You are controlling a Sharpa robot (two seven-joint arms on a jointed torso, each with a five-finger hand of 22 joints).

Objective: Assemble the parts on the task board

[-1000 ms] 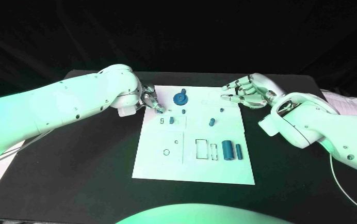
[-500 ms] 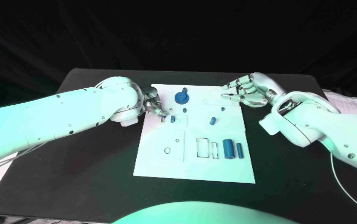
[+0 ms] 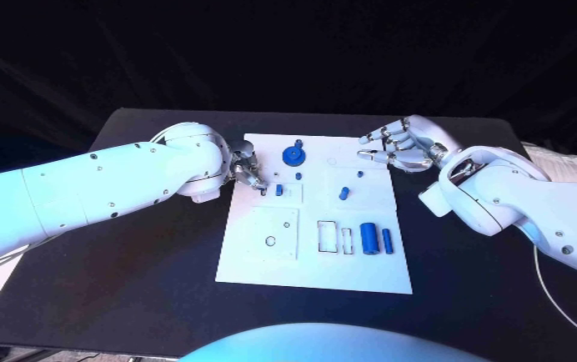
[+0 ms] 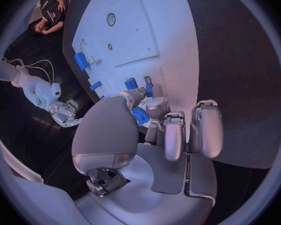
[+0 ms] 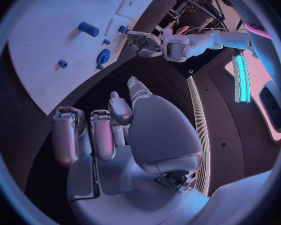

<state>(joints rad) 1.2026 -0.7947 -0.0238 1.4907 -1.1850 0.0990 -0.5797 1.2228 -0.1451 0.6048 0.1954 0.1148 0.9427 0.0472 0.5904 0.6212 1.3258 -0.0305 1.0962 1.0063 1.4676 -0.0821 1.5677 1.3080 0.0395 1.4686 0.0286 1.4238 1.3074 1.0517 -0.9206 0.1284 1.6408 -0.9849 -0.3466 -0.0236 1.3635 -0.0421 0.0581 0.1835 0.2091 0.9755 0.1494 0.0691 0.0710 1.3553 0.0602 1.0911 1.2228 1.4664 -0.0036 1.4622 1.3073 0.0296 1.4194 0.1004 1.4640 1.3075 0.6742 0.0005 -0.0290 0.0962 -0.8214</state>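
We see the left silver hand [image 3: 247, 170] at nine o'clock of the flat white task board [image 3: 258, 258], pinching a small blue part [image 4: 140, 116] over it. Our right silver hand [image 3: 399, 150] hovers at two o'clock, fingers apart, holding nothing. A black table [image 3: 132, 245] lies beneath.

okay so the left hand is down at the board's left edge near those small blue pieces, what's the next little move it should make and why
Probably press the small blue part at its fingertips down into the slot beneath it, then let go. The left robot hand is already low over the task board, and the left wrist view shows that part right between its thumb and a finger. The right robot hand hovers off the board's far right corner, holding nothing.
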